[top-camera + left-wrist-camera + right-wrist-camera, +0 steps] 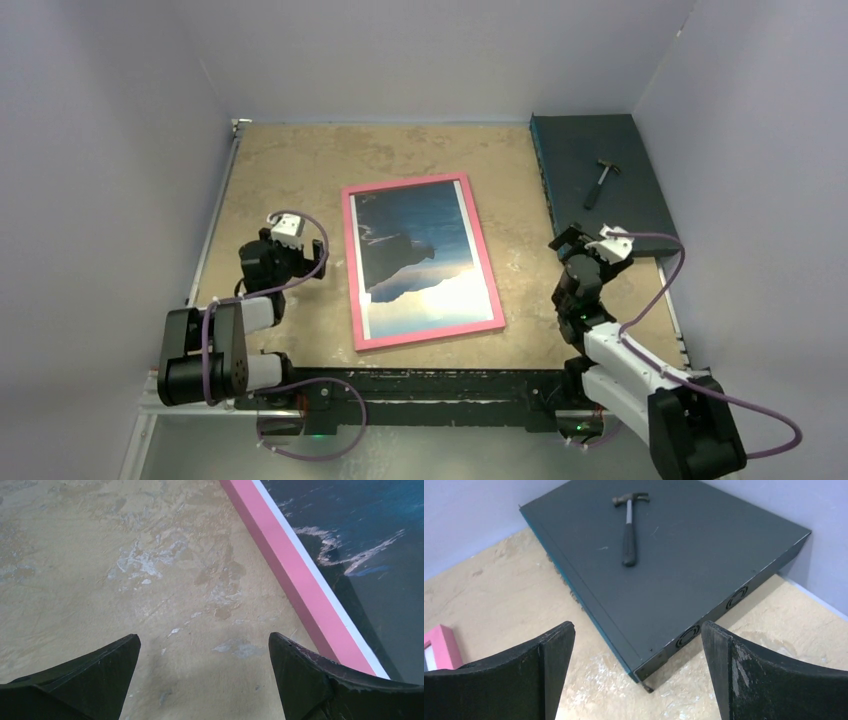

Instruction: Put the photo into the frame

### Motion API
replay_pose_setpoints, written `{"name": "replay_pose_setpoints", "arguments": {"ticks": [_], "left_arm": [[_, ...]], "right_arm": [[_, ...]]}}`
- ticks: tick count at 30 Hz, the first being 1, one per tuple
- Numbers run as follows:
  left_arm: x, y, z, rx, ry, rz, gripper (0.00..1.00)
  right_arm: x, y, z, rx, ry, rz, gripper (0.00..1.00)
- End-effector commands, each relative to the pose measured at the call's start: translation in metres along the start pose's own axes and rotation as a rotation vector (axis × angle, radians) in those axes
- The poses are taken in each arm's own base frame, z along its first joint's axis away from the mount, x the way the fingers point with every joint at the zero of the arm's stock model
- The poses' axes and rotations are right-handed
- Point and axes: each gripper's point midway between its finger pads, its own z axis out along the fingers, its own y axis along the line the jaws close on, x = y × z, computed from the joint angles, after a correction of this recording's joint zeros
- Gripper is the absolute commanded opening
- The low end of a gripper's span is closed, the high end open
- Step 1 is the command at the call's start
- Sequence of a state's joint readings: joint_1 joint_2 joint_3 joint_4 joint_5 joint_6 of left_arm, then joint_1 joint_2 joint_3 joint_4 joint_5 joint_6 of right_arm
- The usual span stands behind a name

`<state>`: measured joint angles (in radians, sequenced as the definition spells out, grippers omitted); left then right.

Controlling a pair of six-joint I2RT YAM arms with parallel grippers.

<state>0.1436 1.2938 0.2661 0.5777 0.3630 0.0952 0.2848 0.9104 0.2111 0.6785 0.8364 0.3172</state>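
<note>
left gripper [204,641] spread wide, nothing held, above table [100,555] just left of frame [297,580]. right gripper [638,627] equally spread, empty, right of frame; only pink corner visible there. whole frame only in top view: flat, pink side up, photo [420,255] inside. far right of frame: hammer [628,527] atop dark case [684,580].

The big thin pink picture frame [351,270] lies flat, front up (a bit crooked). The paper photo of blue sky, dark mountain and white cloud [420,255] sits inside it.
</note>
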Motion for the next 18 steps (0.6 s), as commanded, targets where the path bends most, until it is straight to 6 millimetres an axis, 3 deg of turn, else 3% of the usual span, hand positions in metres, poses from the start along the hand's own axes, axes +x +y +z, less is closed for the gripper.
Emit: {"name": "replay_pose_setpoints", "arguments": {"ticks": [1, 8, 16, 18], "left_arm": [[-0.058, -0.001, -0.001, 0.004, -0.291, 0.028, 1.00], [-0.075, 0.003, -0.007, -0.031, -0.440, 0.031, 1.00], [-0.060, 0.008, 0.006, -0.059, -0.437, -0.001, 1.00], [-0.055, 0.007, 0.012, -0.063, -0.420, 0.002, 1.00]], "right_arm": [[-0.036, -0.011, 0.003, 0.049, -0.172, 0.080, 0.99], [-0.024, 0.013, 0.024, -0.015, -0.183, 0.045, 0.99], [-0.012, 0.032, 0.051, -0.138, -0.193, -0.018, 0.99], [-0.021, 0.035, 0.050, -0.170, -0.256, -0.050, 0.99]]}}
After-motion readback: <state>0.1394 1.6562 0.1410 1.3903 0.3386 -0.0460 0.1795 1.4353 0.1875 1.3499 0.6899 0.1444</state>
